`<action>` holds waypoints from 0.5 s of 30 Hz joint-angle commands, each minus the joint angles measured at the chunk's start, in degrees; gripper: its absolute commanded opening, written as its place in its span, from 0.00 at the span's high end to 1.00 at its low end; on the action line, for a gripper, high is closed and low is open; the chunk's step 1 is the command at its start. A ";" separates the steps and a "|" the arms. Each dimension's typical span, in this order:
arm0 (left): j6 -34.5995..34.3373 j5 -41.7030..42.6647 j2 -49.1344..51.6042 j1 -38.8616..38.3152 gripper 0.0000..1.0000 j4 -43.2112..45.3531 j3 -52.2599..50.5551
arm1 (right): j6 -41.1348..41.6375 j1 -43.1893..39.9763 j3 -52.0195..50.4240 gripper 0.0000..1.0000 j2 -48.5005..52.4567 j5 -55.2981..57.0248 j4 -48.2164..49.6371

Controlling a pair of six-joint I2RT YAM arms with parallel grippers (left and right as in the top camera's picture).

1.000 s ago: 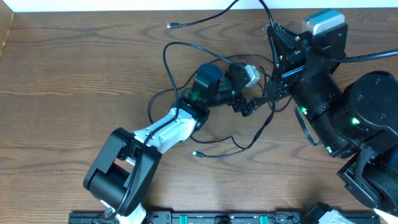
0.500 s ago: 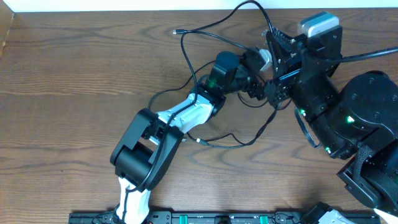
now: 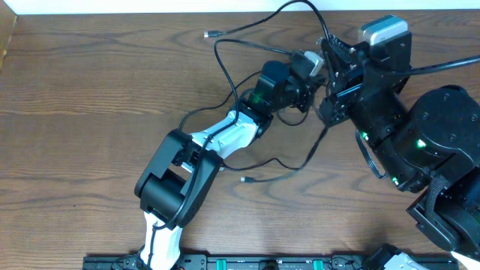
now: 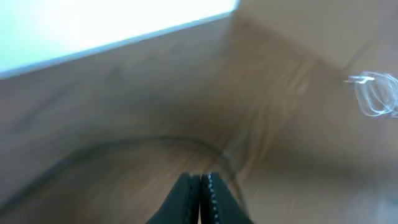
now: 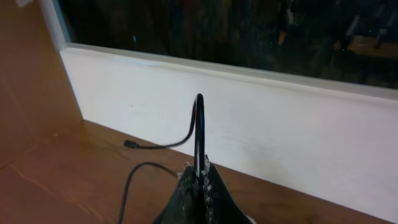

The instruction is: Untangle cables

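Several thin black cables (image 3: 225,64) loop across the wooden table. One arches up at the far edge to my right gripper (image 3: 327,39), which is shut on it. In the right wrist view that cable (image 5: 198,124) rises from the right gripper (image 5: 199,167) and bends left to a small plug (image 5: 129,144). My left gripper (image 3: 312,93) sits well below the right one, over the tangle. Its wrist view is blurred: the left gripper (image 4: 200,178) is shut, and a thin cable (image 4: 124,143) curves close past its tips. I cannot tell if it is pinched.
A loose plug end (image 3: 244,179) lies on the table near the left arm (image 3: 225,142). Another plug (image 3: 208,34) hangs in the air from the right gripper's cable. The bulky right arm (image 3: 420,135) fills the right side. A pale blurred wire loop (image 4: 375,94) shows at right.
The left arm swung up and right toward the right gripper, and its jaws went from open to shut. The cable loops shifted toward the far edge, and the near plug end slid slightly.
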 commanded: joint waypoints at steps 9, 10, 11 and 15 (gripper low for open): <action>4.28 -6.03 0.33 10.54 0.93 -19.39 0.96 | -4.66 -0.09 -0.02 0.99 -0.70 26.40 1.09; 4.28 -5.90 0.33 11.13 0.93 -20.70 0.96 | -6.14 -0.09 -0.02 0.99 -0.70 29.83 2.51; 4.28 -5.90 0.33 11.50 0.93 -21.75 0.94 | -8.13 -0.09 -0.02 0.99 -0.72 32.68 4.35; 4.76 -5.95 0.33 11.72 0.93 -24.37 0.46 | -14.91 -0.04 0.00 0.99 -1.97 35.01 11.34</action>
